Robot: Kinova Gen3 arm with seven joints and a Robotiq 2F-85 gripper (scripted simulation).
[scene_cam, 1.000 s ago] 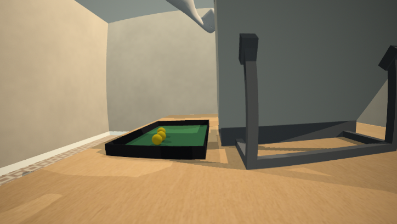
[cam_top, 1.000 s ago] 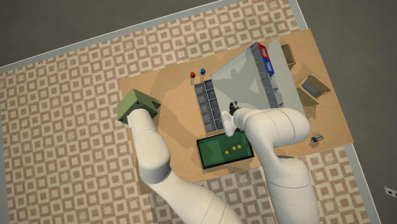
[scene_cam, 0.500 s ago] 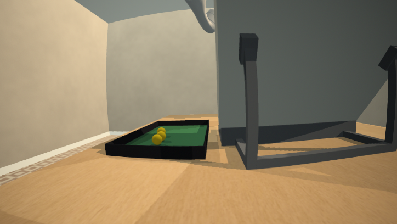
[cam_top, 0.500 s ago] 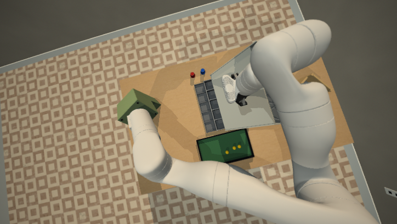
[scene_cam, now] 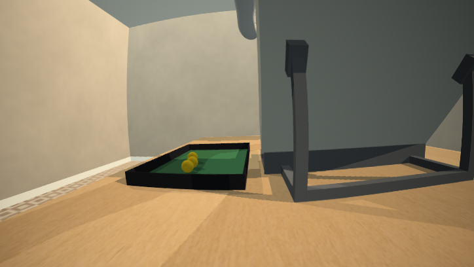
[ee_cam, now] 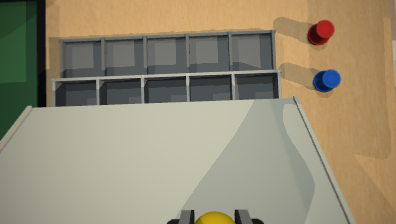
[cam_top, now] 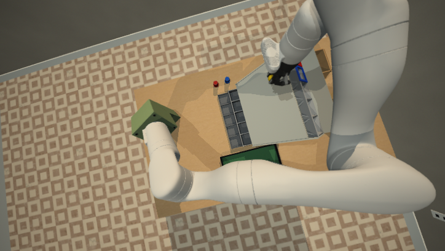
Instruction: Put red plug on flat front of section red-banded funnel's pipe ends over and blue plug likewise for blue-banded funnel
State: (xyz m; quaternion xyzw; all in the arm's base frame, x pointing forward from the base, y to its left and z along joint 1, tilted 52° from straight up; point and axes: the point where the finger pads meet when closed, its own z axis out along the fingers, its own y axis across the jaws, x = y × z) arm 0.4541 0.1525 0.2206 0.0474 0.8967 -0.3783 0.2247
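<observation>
The sloping grey-green cover panel (cam_top: 270, 115) (ee_cam: 150, 150) leaves bare wood beyond its edge, where the red cylindrical plug (cam_top: 216, 83) (ee_cam: 321, 32) and blue cylindrical plug (cam_top: 227, 80) (ee_cam: 327, 80) stand near the grey two-row sectioned bin (cam_top: 229, 120) (ee_cam: 187, 74). The blue-banded funnel (cam_top: 305, 80) rises close beside the black claw (cam_top: 270, 78) (ee_cam: 215, 220), whose fingers pinch a yellow marble (cam_top: 270, 77) (ee_cam: 215, 218) above the panel.

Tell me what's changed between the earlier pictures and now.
The gripper, closed on a yellow marble, has moved from near the green tray across the cover toward the blue-banded funnel. The red plug, blue plug and three tray marbles stayed put.
</observation>
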